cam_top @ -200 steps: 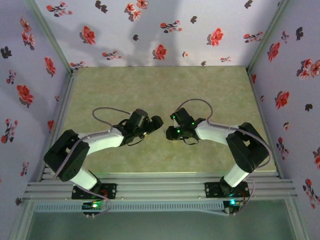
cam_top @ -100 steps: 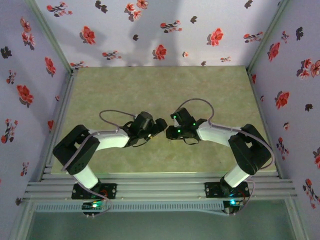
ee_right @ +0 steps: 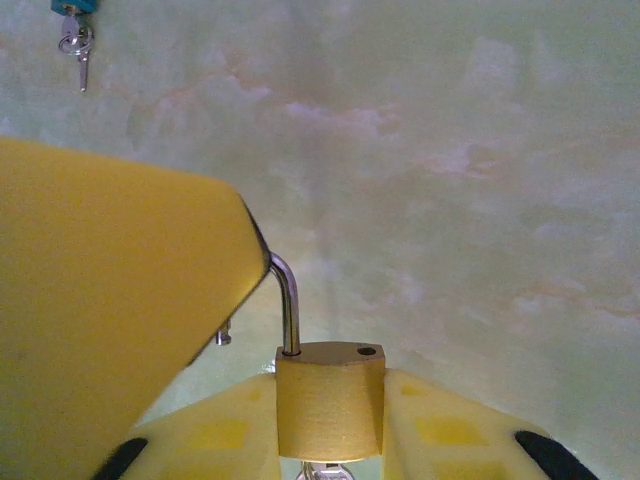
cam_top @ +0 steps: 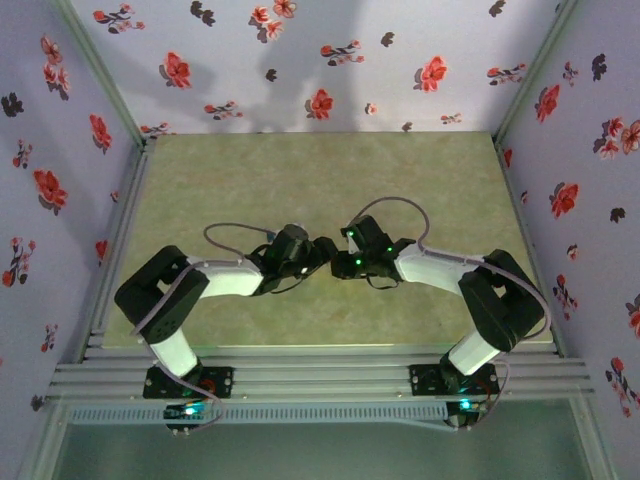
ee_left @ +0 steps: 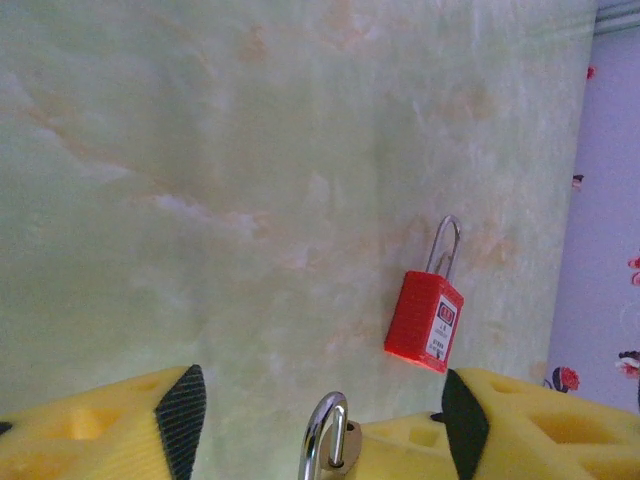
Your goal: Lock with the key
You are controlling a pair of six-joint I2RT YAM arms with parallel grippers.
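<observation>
At the near edge of the table we see the two arm bases. Both arms bend in and meet near the middle.

The right gripper has its yellow jaws pressed on a brass padlock, one jaw on each side of its body. The padlock's silver shackle is up. One leg sits in the body, and the other hole is bare.

The left gripper is close to it. Its jaws are apart, and the top of the shackle is between them, clear of both black pads. From the right wrist we see one big yellow finger of the left gripper hiding part of the shackle but not touching it.

Farther off, a red padlock lies flat on the table, with its thin shackle pointing away from us. It is near the table edge, by a flowered wall.

Far out in the right wrist view, a small bunch of keys with a blue-green head lies on the table. It is well apart from the brass padlock.
</observation>
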